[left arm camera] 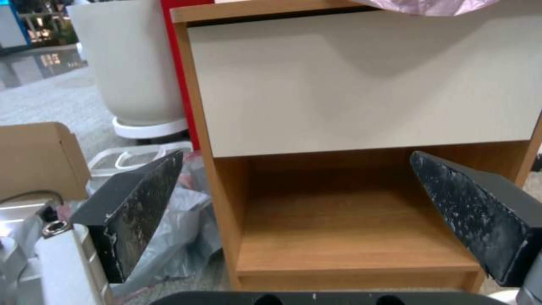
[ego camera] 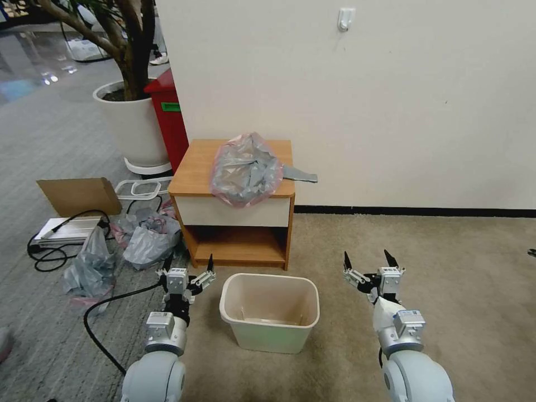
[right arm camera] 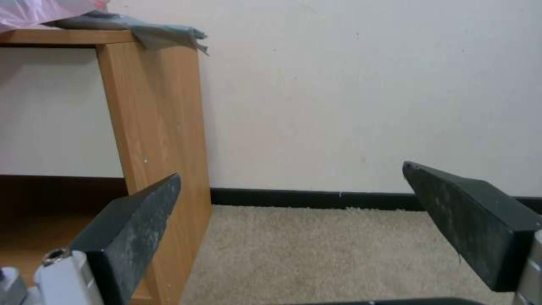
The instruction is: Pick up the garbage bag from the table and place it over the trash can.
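The garbage bag [ego camera: 245, 169] lies crumpled on the table [ego camera: 195, 170]. Left gripper [ego camera: 188, 267] and right gripper [ego camera: 368, 259] flank the trash can [ego camera: 269, 312] (fingers spread, empty).

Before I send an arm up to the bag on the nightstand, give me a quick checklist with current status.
1. Translucent grey plastic garbage bag with pinkish rim lying on the light-brown wooden table: ok.
2. Left gripper open, empty, low beside the cream-beige plastic trash can: ok.
3. Right gripper open, empty, low over the carpet: ok.
4. Trash can upright, no liner fitted: ok.
5. Bag's opening reachable: cannot tell.
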